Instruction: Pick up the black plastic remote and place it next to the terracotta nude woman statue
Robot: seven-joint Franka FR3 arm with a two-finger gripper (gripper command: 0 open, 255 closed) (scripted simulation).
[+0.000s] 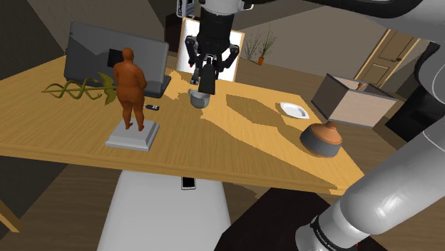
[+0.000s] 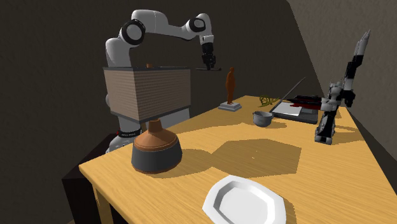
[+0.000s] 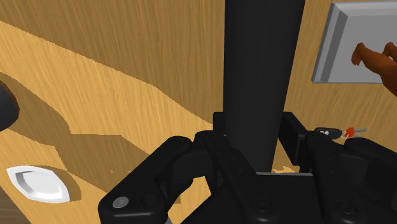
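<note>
While fast between the closed jaws, black remote (image 3: 261,63) level, long axis crosswise to them.

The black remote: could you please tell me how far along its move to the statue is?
Done: the pick-up, since the tool is shut on the black remote above the wooden table. In hand: the carry, with the tool held high, apart from the brown statue. Left: set the remote down beside the statue's grey base and release it.
</note>
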